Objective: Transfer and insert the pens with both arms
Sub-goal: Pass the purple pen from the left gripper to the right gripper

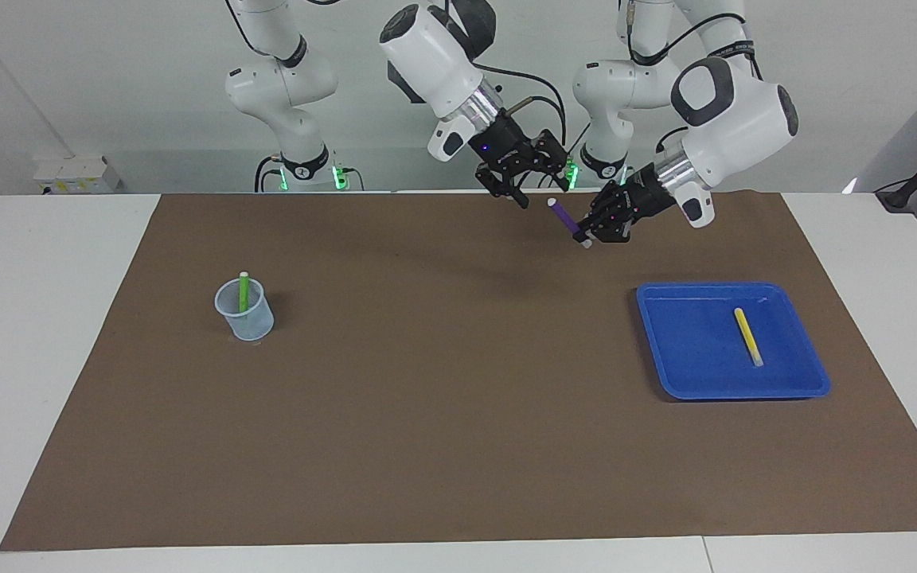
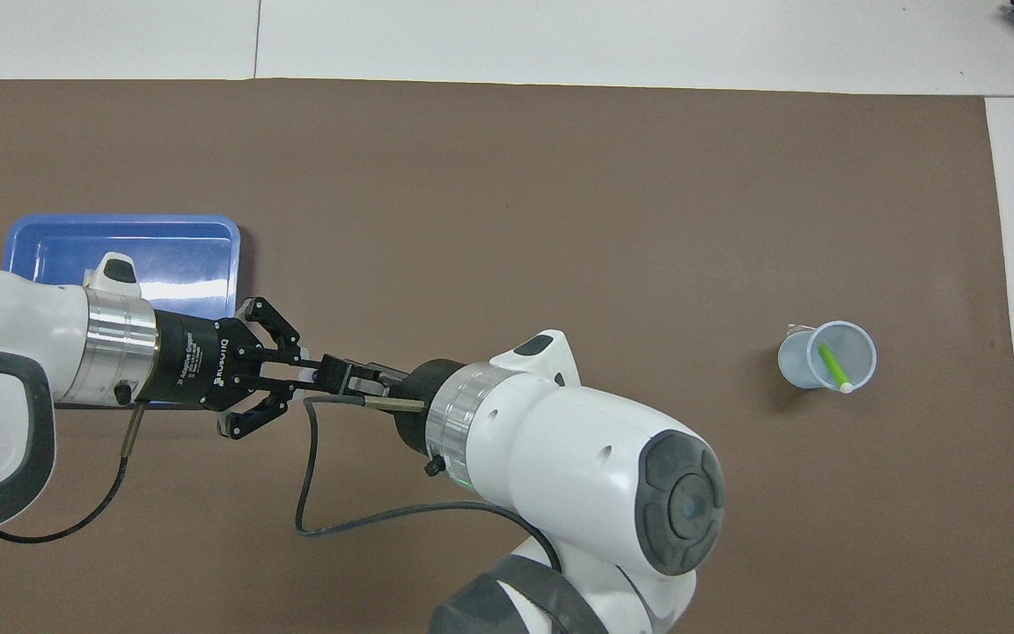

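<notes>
Overhead, the left gripper (image 1: 584, 235) was clenched on the purple pen (image 1: 563, 216), held aloft over the brown mat (image 1: 458, 414). The right gripper (image 1: 524, 191), just beside the pen's pale tip, was open. The yellow pen (image 1: 747, 335) lay in the blue tray (image 1: 689, 374); the green pen (image 1: 243, 291) stood in the cup (image 1: 245, 318).

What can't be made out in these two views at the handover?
- Purple pen: in the overhead view the two grippers cover nearly all of it.
- Right gripper: neither view shows whether it touches the purple pen.
- Yellow pen: hidden in the overhead view by the left arm over the blue tray.
- Left gripper: shut on the pen's lower end; contact detail too small.
</notes>
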Controlling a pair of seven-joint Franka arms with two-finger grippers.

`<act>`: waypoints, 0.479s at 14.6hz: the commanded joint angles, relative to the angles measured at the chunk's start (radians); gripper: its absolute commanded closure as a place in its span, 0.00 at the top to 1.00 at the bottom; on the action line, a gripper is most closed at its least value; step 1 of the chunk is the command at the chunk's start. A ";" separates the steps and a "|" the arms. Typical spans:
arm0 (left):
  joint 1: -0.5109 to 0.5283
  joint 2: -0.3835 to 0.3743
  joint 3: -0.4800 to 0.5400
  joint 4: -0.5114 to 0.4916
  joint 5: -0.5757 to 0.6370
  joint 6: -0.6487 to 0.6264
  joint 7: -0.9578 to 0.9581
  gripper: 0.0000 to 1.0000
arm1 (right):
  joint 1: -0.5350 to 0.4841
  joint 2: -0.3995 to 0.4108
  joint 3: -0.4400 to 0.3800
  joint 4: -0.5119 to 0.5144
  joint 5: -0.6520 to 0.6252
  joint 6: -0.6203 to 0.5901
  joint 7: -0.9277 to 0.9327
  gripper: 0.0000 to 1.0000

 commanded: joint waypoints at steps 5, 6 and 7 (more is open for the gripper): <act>-0.021 -0.031 0.014 -0.028 -0.043 0.007 -0.048 0.00 | 0.002 0.021 0.003 0.010 -0.021 0.021 -0.019 0.69; -0.021 -0.031 0.014 -0.028 -0.043 0.007 -0.048 0.00 | 0.003 0.021 0.003 0.010 -0.021 0.021 -0.017 0.69; -0.021 -0.031 0.014 -0.028 -0.043 0.007 -0.048 0.00 | 0.003 0.022 0.003 0.009 -0.021 0.020 -0.017 0.69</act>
